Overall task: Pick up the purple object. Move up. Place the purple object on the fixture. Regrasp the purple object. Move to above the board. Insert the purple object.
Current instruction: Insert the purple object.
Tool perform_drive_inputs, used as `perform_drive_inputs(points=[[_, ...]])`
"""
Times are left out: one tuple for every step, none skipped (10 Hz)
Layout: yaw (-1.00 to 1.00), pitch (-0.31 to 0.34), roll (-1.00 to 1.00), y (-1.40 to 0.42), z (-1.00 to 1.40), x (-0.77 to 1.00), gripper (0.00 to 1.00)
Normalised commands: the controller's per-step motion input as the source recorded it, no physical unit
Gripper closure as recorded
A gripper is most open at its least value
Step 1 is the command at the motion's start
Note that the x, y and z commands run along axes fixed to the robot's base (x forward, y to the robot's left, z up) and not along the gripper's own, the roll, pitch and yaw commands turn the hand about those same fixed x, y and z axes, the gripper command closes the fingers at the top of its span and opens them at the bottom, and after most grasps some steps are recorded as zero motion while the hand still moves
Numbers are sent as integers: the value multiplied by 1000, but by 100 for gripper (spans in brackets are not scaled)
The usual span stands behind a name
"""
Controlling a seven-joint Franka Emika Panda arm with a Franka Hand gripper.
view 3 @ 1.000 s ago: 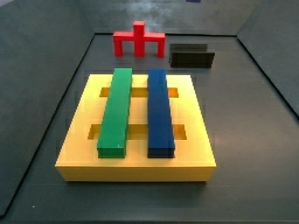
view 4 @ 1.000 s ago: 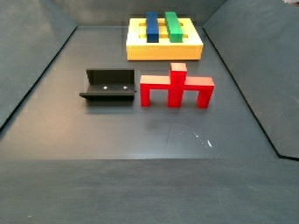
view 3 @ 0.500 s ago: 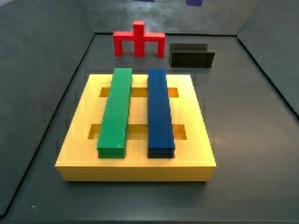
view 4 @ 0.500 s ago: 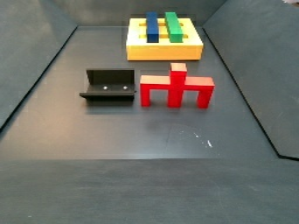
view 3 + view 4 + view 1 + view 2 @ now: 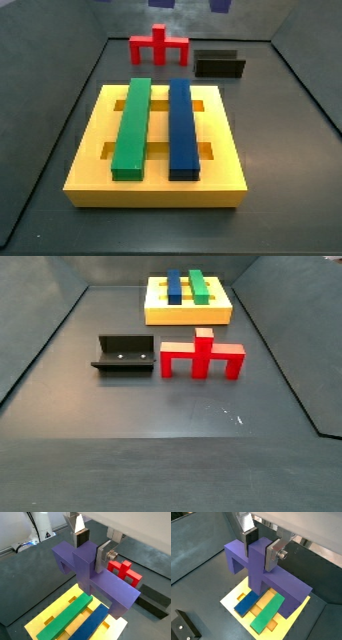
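Note:
In both wrist views my gripper [image 5: 91, 551] [image 5: 261, 551] is shut on the upright middle stem of the purple object [image 5: 100, 582] [image 5: 258, 567], a large block with a crossbar. It hangs above the yellow board [image 5: 63, 604] [image 5: 232, 598]. The board [image 5: 94, 130] [image 5: 187, 314] holds a green bar [image 5: 130, 125] and a blue bar [image 5: 183, 125] side by side. In a side view only small bits of the purple object [image 5: 160, 3] show at the upper edge; the gripper itself is out of frame in both side views.
A red piece [image 5: 160, 45] [image 5: 202, 358] [image 5: 125, 569] stands on the floor beyond the board. The dark fixture [image 5: 221, 65] [image 5: 123, 354] [image 5: 153, 604] stands beside it. Grey walls enclose the floor.
Bits of the purple object show slightly more at the upper edge of a side view. The board, red piece and fixture have not moved.

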Motion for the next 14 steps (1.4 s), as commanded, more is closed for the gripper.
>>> perform_drive_inputs(points=[[0, -79, -189, 0, -366, 0, 100], [0, -100, -249, 0, -417, 0, 100], [0, -100, -256, -31, -394, 0, 100], [20, -76, -234, -217, -406, 49, 100], [43, -76, -283, -254, -437, 71, 100], [34, -109, -306, -289, -389, 6, 100], [14, -120, -299, -266, -397, 0, 100], [103, -116, -234, -371, -443, 0, 100], [149, -59, -71, -474, -354, 11, 100], [166, -56, 0, -440, -400, 0, 100], [171, -43, 21, -411, -406, 0, 100], [126, 0, 217, -354, -329, 0, 100], [69, 0, 283, -223, -426, -11, 100], [0, 0, 224, -151, -434, -214, 100]])
